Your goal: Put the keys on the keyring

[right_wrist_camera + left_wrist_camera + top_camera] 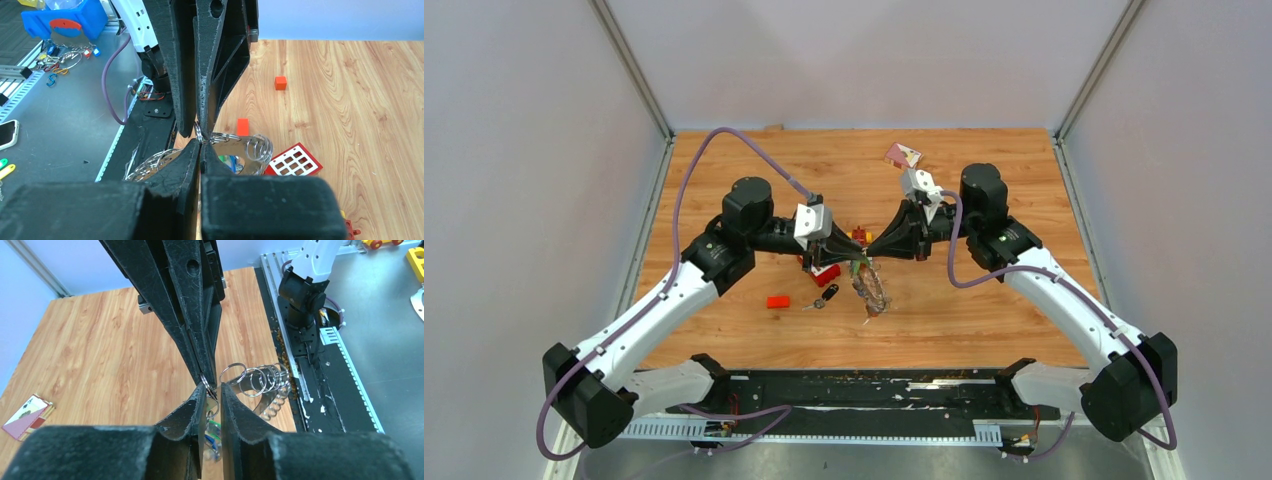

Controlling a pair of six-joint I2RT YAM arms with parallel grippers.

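Both grippers meet tip to tip above the middle of the table. The keyring [872, 288] hangs tilted below them, a flat metal band rimmed with small split rings [260, 380]; green and blue key heads [214, 432] dangle under it. My right gripper [201, 142] is shut on one small ring [207, 382] at the keyring's [250, 150] top. My left gripper [214, 389] has its jaws a narrow gap apart around that same ring, with a silver strip against one finger; whether it grips is unclear. A loose black-headed key [826, 296] lies on the wood.
A red brick [778, 301] lies left of the black key. Red toy pieces [826, 270] sit under the left gripper [849, 252], and a red window piece [294, 161] lies beside the keyring. A card [902, 155] rests at the back. A black rail [874, 390] lines the near edge.
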